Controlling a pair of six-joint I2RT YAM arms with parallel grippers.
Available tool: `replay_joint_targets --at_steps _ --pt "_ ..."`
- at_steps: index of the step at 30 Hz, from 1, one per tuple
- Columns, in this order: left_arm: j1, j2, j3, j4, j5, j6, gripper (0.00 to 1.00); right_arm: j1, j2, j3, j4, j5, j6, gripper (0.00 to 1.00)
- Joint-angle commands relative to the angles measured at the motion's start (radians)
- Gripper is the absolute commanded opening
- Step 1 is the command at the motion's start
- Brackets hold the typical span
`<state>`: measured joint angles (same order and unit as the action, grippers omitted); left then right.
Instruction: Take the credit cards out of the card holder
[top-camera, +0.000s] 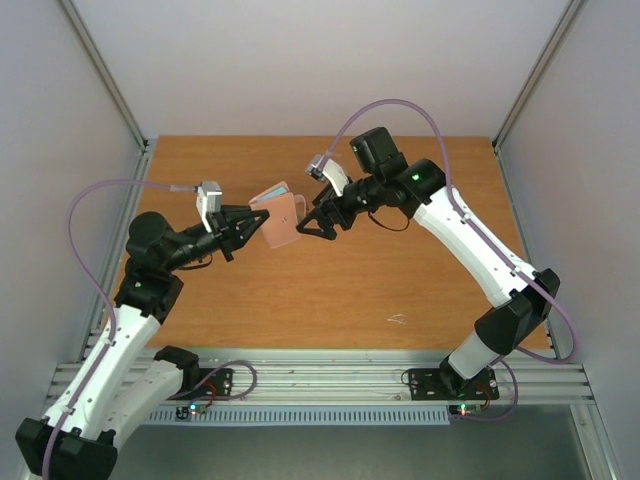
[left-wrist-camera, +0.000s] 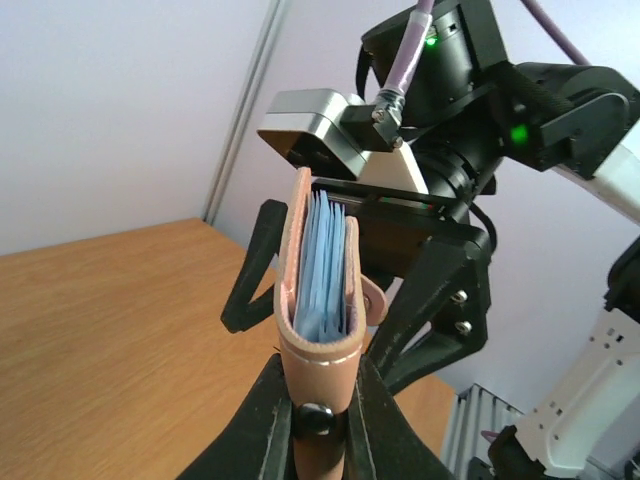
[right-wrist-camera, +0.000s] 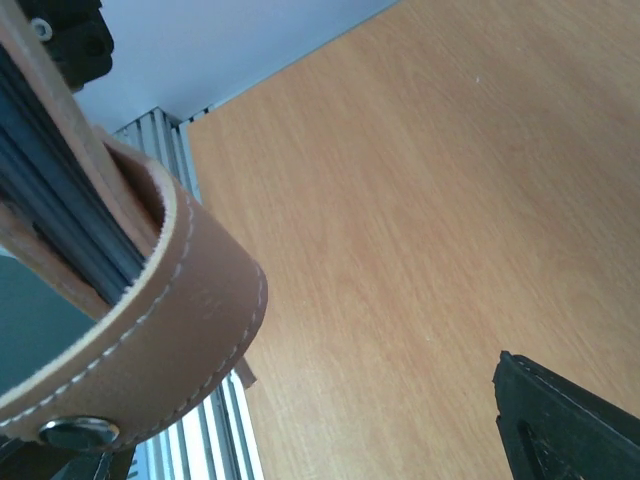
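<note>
L gripper clenched on holder: pinkish-tan stitched leather, lt-blue layers inside. R gripper released, jaws wide either side of holder.

The left arm reaches from the 7 o'clock corner of the wooden desk toward its middle. The left gripper is pinched on the 9 o'clock edge of the card holder. The holder is held tilted with its taupe face up, and a strip of light blue shows at its 12 o'clock edge. The right arm comes in from 4 o'clock. The right gripper sits just beside the holder's 3 o'clock edge, fingers spread apart. A small white mark lies on the desk toward 5 o'clock.
</note>
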<state>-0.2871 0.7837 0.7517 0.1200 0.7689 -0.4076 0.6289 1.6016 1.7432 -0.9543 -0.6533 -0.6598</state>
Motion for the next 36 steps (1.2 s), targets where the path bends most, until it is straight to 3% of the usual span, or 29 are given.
replay_joint_targets --at_steps 1,22,29,36 --pt "0.006 -0.020 -0.011 0.146 0.111 -0.059 0.00 -0.023 -0.012 0.025 0.039 -0.065 -0.011 0.94" --pt "0.010 -0.008 -0.008 0.187 0.152 -0.077 0.00 -0.011 0.031 0.163 -0.093 -0.168 -0.022 0.91" --pt "0.010 -0.007 -0.007 0.194 0.154 -0.083 0.00 0.027 0.042 0.162 -0.007 -0.241 0.033 0.79" --pt "0.010 -0.008 -0.011 0.215 0.155 -0.090 0.00 0.062 0.070 0.166 -0.012 -0.284 0.032 0.78"
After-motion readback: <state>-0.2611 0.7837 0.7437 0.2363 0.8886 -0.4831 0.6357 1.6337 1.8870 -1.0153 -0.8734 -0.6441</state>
